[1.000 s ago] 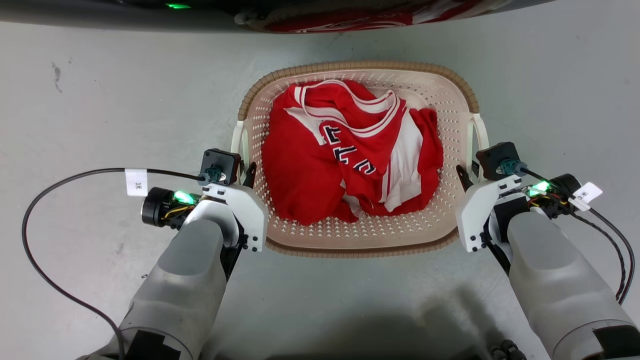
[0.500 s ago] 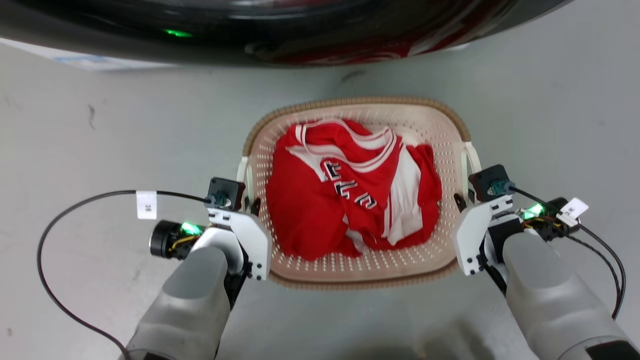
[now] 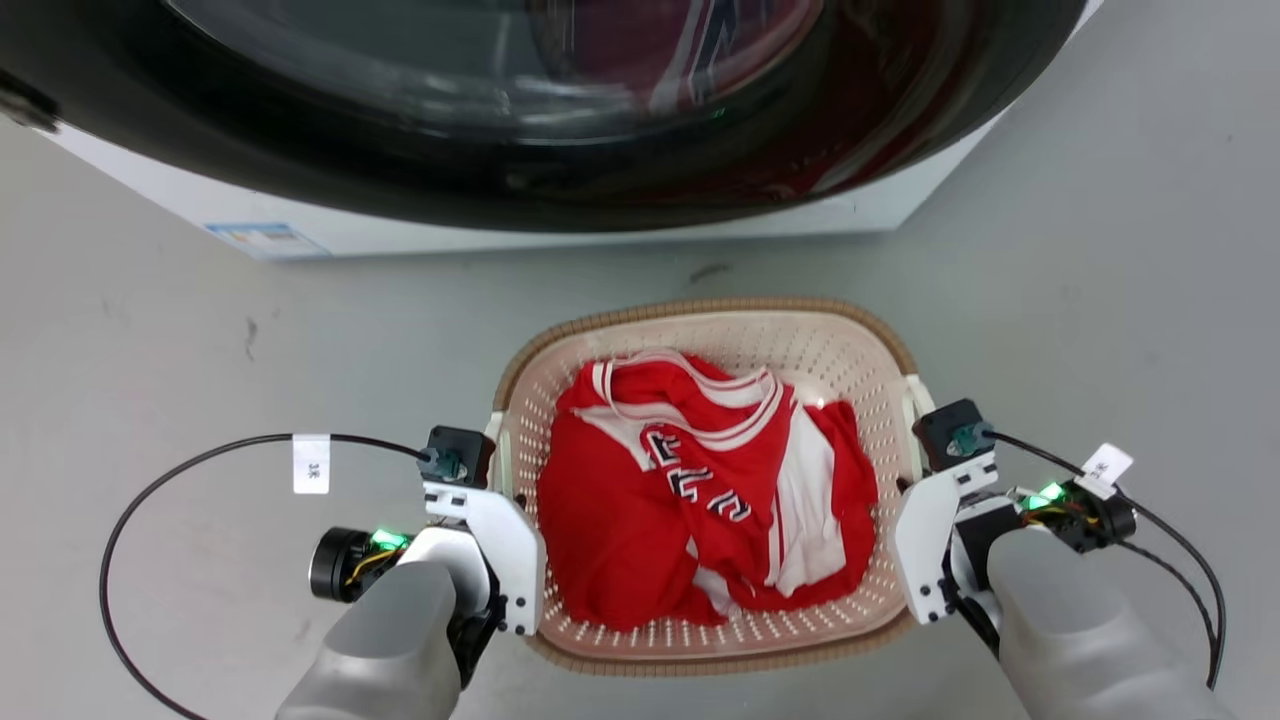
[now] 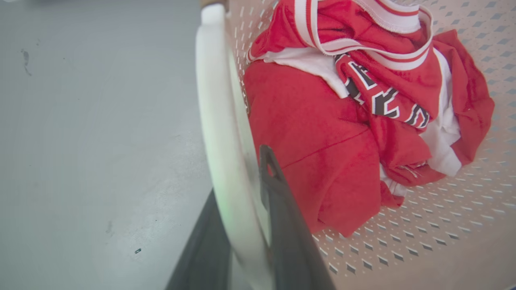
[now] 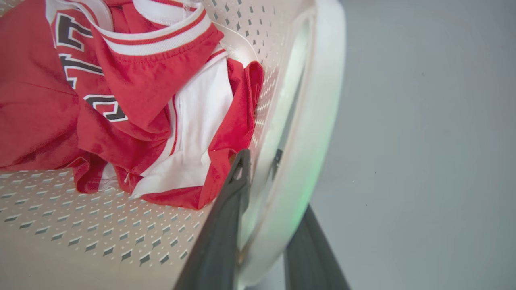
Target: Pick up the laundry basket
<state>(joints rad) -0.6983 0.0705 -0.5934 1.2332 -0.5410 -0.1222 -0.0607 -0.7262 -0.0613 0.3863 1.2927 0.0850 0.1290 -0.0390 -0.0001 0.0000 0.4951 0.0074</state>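
grey bare floor (image 3: 150, 330) all round, and across the top the dark round door of a washing machine (image 3: 560, 110). just in front of it, between the two arms: the laundry basket (image 3: 700, 312), mouth up, level as far as can be told, with a red jersey (image 3: 640, 540) heaped inside.

starting at the left. left gripper (image 4: 241, 181) pinched tight on the left handle (image 4: 213, 100), one dark finger outside the white loop, the other inside, up against the holed wall. gripped at the near end of the loop, probably so as to hook under it and take weight without slipping.

on to the middle. jersey bunched over the centre of the basket floor, holes showing all round it. handy for balance, by the look of it.

now the right. right gripper (image 5: 261, 169) in mirror image, closed hard on the right handle (image 5: 322, 100), fingers straddling the loop the same way. matching grips at opposite ends: seemingly the way to stop a wide, light load from tipping.

as for heading: long axis running side to side, handle to handle, roughly in line with the machine's front; short ends out toward the grippers, long sides facing the machine and the robot.

the bottom is clear of the floor. reads as the lift.
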